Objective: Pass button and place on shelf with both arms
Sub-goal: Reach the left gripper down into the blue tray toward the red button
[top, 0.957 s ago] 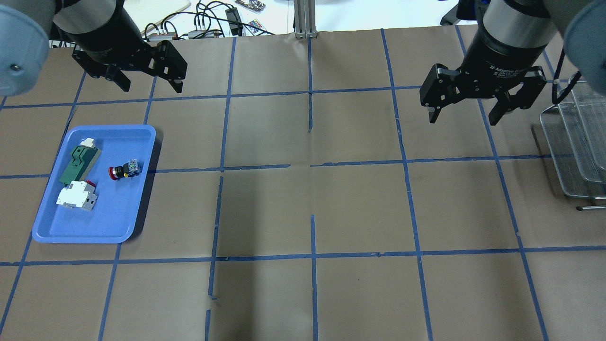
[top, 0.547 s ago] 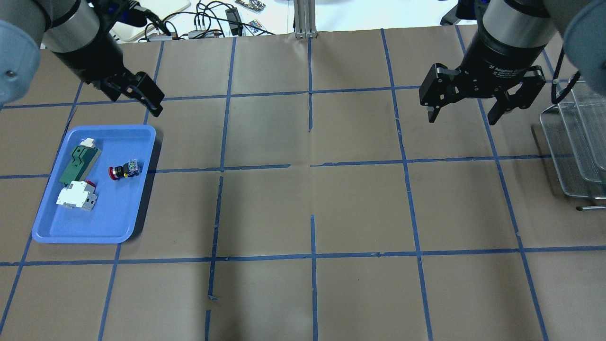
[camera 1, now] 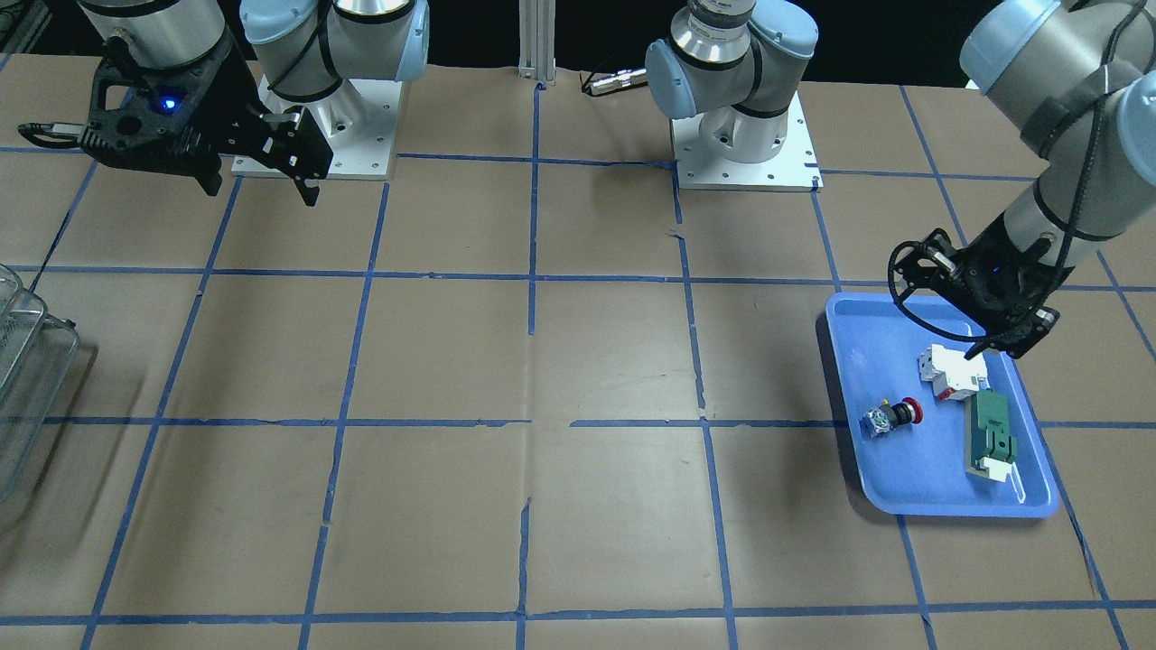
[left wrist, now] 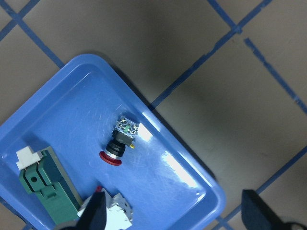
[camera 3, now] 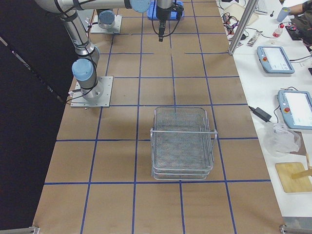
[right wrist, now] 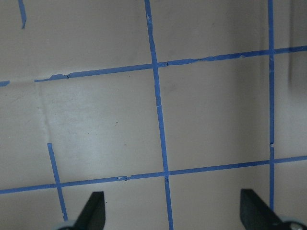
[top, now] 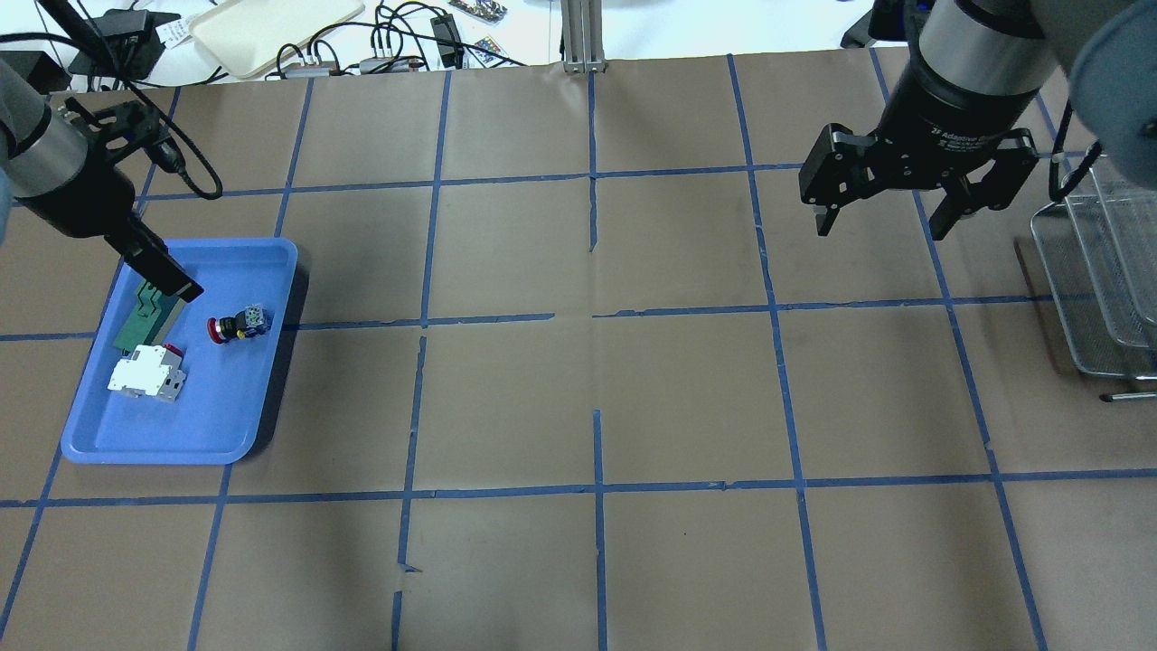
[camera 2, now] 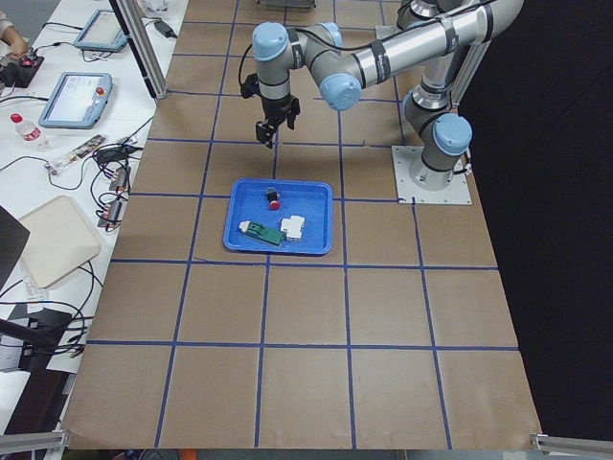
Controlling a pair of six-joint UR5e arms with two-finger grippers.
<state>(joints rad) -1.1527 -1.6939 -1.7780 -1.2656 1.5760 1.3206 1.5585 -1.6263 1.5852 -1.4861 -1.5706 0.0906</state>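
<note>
Blue plastic forms the tray (top: 230, 425) at the left end of the brown-papered surface (top: 687, 398). In it we see the button (top: 238, 325) lying on its side, red cap toward the green flat part (top: 145, 316) and the white block (top: 145, 372). Our left gripper (top: 170, 280) hangs over the tray's edge, just beside the button, fingers spread and holding nothing. Our right gripper (top: 881, 226) hovers near the wire shelf (camera 3: 183, 156), fingers likewise spread and empty. The shelf stands well apart from the button.
</note>
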